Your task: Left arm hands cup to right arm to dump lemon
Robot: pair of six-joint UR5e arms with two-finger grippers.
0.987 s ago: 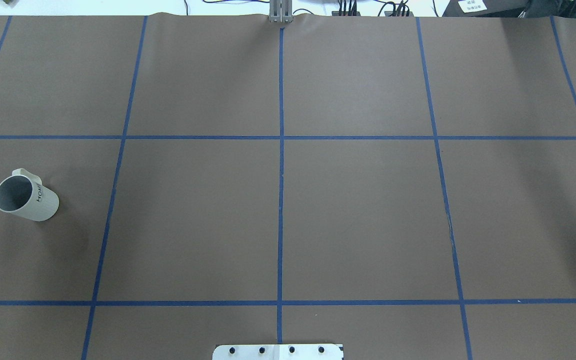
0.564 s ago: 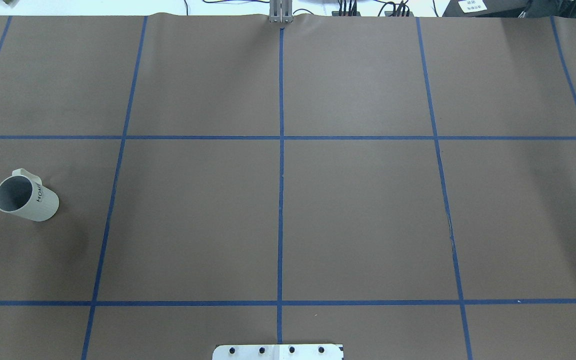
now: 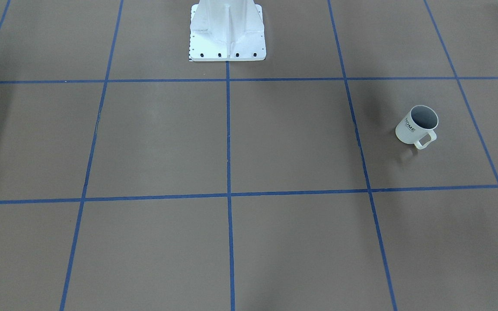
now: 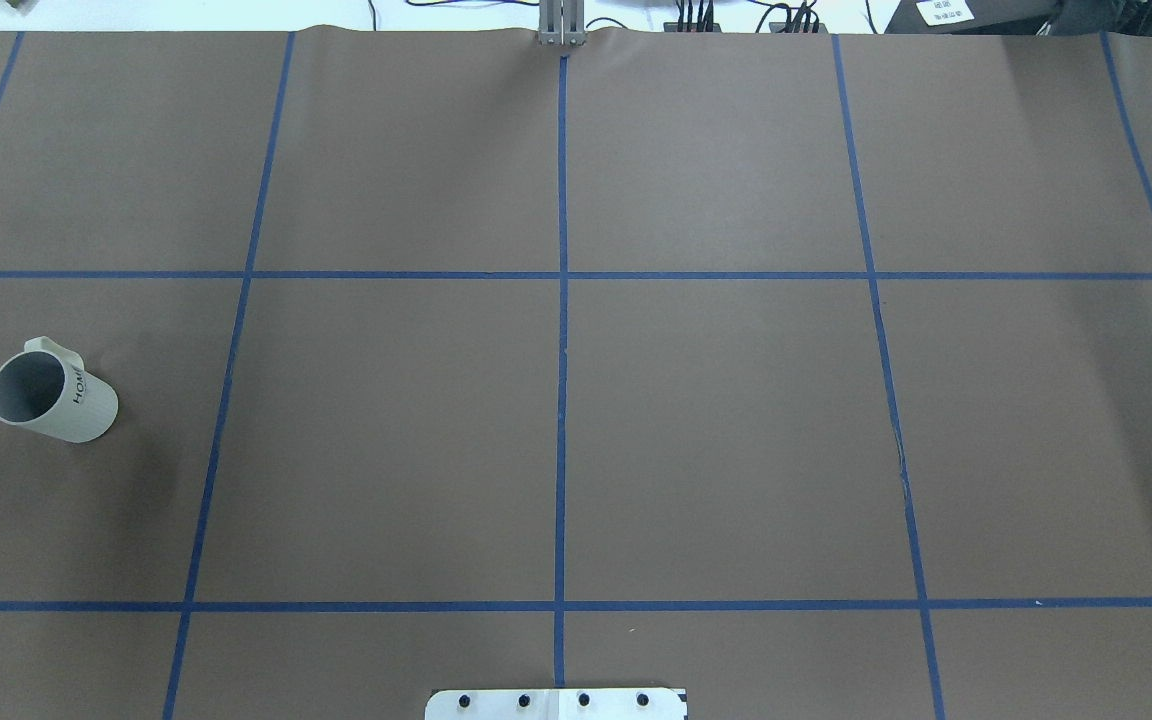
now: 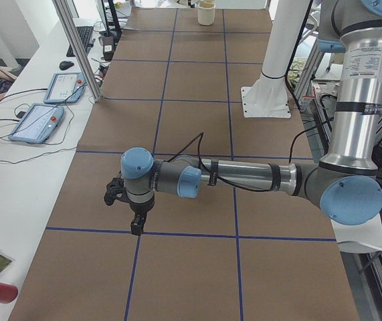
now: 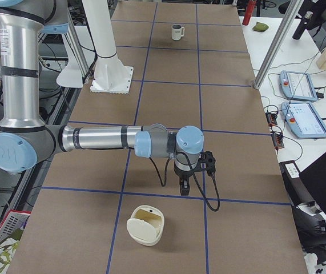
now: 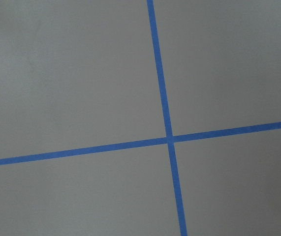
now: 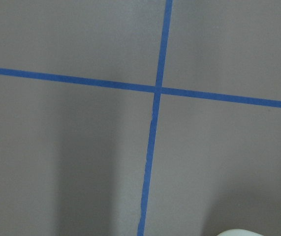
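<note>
The white cup [image 4: 51,392] with black "HOME" lettering stands upright on the table's left side, handle toward the far edge. It also shows in the front-facing view [image 3: 417,126] and small at the far end in the right side view [image 6: 177,32]. The lemon is not visible; I see only the cup's grey inside. My left gripper [image 5: 136,227] hangs high above the table, pointing down. My right gripper [image 6: 184,190] hangs likewise at the other end. Both show only in side views, so I cannot tell if they are open or shut.
A cream container [image 6: 145,225] sits on the table near my right gripper, at the end opposite the cup; it also shows in the left side view [image 5: 206,13]. Blue tape lines grid the brown table [image 4: 716,430]. The robot's white base [image 3: 227,30] stands mid-table at the near edge.
</note>
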